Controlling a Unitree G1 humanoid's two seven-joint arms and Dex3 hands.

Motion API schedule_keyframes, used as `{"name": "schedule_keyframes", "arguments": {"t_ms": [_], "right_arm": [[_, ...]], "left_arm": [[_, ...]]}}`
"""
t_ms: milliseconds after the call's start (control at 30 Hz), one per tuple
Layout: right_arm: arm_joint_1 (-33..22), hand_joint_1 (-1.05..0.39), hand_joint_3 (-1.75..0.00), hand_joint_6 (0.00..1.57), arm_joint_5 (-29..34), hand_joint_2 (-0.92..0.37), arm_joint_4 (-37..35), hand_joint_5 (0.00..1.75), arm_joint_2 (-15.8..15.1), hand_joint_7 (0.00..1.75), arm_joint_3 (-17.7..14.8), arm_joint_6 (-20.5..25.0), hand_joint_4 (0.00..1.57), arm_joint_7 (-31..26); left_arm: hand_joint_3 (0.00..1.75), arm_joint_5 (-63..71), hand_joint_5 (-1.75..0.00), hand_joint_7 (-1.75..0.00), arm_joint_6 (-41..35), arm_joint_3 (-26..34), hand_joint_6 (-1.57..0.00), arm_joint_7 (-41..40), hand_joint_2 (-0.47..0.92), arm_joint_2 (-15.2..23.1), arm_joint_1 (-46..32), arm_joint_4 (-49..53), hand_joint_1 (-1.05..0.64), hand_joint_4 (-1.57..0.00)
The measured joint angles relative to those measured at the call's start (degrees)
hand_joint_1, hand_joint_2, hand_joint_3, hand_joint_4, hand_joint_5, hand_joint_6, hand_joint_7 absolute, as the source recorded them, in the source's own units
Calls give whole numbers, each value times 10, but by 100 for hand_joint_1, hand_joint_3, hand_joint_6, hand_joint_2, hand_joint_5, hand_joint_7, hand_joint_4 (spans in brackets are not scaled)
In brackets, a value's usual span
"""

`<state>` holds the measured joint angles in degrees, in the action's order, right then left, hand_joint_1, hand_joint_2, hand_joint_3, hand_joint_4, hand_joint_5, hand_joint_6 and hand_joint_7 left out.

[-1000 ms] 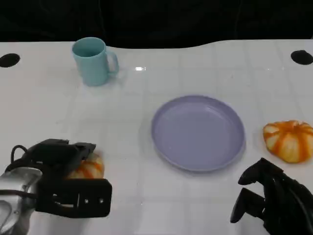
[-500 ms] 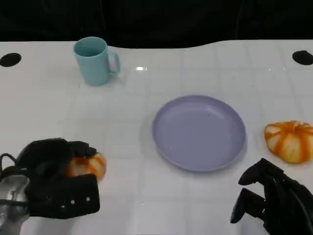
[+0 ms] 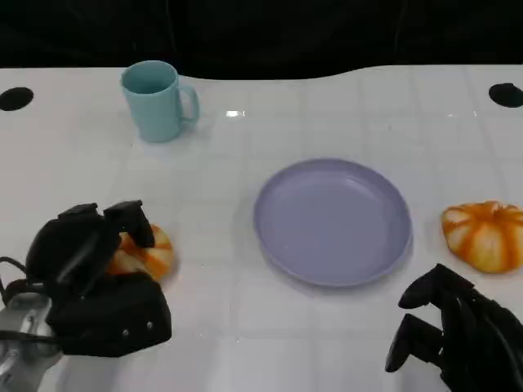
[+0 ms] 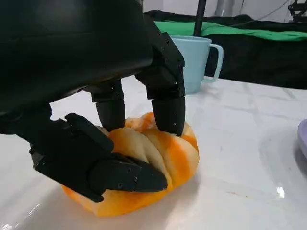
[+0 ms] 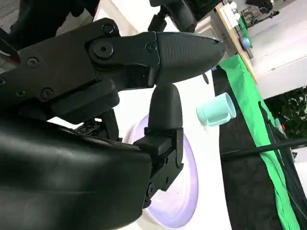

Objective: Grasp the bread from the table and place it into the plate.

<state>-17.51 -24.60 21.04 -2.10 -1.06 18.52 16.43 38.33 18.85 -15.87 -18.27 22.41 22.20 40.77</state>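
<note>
Gripping bread on table: left hand fingers pressed on top of orange-white loaf, thumb clamped against near side, loaf resting on white surface under fingertips. Purple plate holding nothing, well beyond left fingertips toward right hand side. Teal mug upright, farther past left fingers, contents hidden from view. Right hand fingers curled loosely, apart, holding nothing. Second orange loaf lying on table just past right fingertips, untouched, beside plate rim.
</note>
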Motion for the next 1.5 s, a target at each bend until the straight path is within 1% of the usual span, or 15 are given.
{"name": "schedule_keyframes", "arguments": {"t_ms": [33,67,133,233,333,533,600,933,1133,1233,1267,1367,1500], "right_arm": [[0,-53,-46,37,0,-92,0,175,0,168,0,0,60,0],[0,-53,-46,37,0,-92,0,175,0,168,0,0,60,0],[0,-53,-46,37,0,-92,0,175,0,168,-2,0,60,0],[0,-53,-46,37,-2,-92,-1,175,0,168,-4,0,60,2],[1,-53,-45,38,-3,-92,-2,175,0,168,-7,0,61,3],[1,-54,-42,39,-3,-92,-5,175,0,166,-8,0,61,6],[2,-53,-42,39,-3,-92,-6,175,0,166,-9,0,61,7],[1,-52,-43,40,-4,-92,-5,175,0,166,-9,2,60,5],[1,-52,-44,40,-3,-92,-8,175,0,165,-8,-2,60,9],[1,-52,-44,40,-3,-92,-13,175,0,165,-8,-3,60,11],[1,-52,-43,40,-3,-92,-14,175,0,164,-8,-3,60,11],[0,-52,-43,41,-5,-92,-14,175,0,164,-9,-3,60,11],[-1,-52,-43,42,-8,-92,-14,175,0,163,-10,-3,61,11]], "left_arm": [[98,-5,-175,-175,1,0,-65,0,61,-2,1,0,-18,-82],[107,-10,-175,-175,1,1,-67,1,56,-5,2,-2,-18,-84],[113,-28,-175,-175,1,3,-68,12,54,-12,3,-15,-19,-85],[117,-53,-175,-175,3,6,-68,32,52,-23,4,-41,-23,-86],[119,-61,-175,-175,-3,7,-67,56,47,-30,9,-73,-22,-85],[124,-75,-175,-175,-31,9,-71,90,46,-42,33,-109,-21,-88],[127,-75,-175,-175,-41,9,-72,98,43,-44,38,-115,-20,-89],[122,-79,-175,-175,-44,8,-68,111,41,-64,56,-124,-18,-85],[125,-70,-175,-175,-43,-3,-70,111,44,-81,70,-125,-12,-88],[126,-68,-174,-175,-23,-9,-71,108,44,-85,79,-123,-12,-87],[128,-67,-173,-175,-16,-10,-71,107,43,-86,83,-121,-13,-84],[131,-66,-174,-175,-8,-14,-70,105,40,-90,94,-115,-13,-83],[133,-66,-175,-175,-4,-21,-71,105,38,-98,109,-102,-15,-87]]}}
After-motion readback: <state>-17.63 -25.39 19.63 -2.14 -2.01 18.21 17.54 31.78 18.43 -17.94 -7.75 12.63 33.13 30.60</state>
